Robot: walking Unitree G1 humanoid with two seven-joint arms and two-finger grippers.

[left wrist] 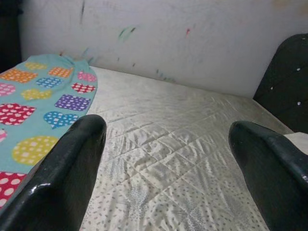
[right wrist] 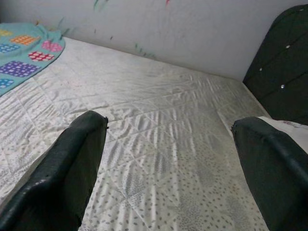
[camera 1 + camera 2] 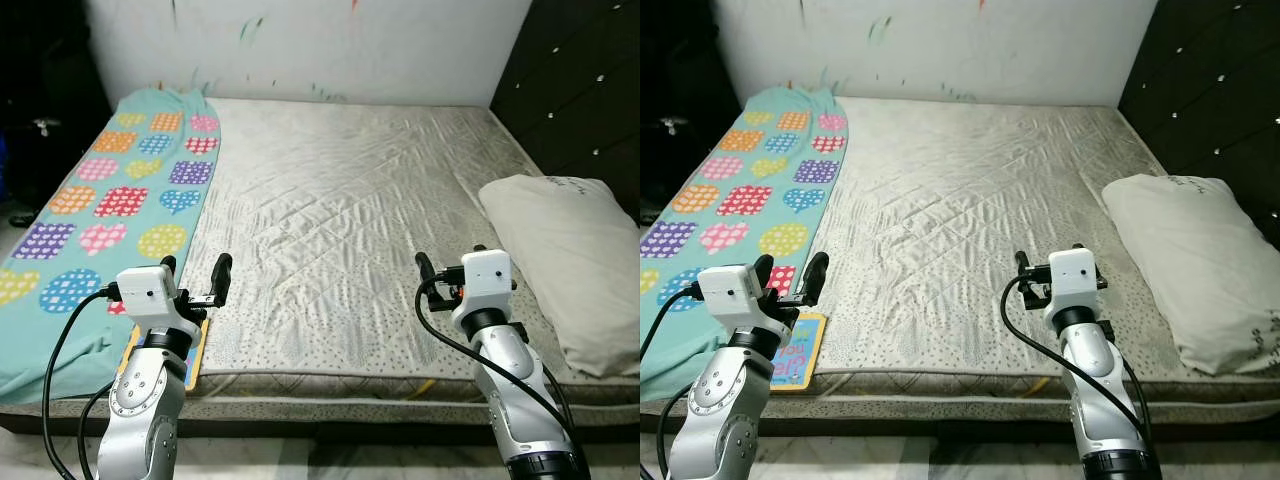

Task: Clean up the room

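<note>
Book [image 3: 797,352], thin and colourful, flat at the mattress [image 3: 340,200] front edge near its left corner, partly under the left gripper [image 3: 195,272], touching the heart-print blanket [image 3: 110,200] edge as far as I can tell. Left fingers spread, empty, arm raised over the front edge. Right gripper [image 2: 166,163] spread too, hovering mid front edge. Pillow [image 3: 570,260] at right edge.

A home bedroom, a bare quilted mattress [image 3: 350,220] lying against the back wall, pillow [image 3: 570,260] resting at one side, heart-patterned blanket [image 3: 110,200] lying along the other
</note>
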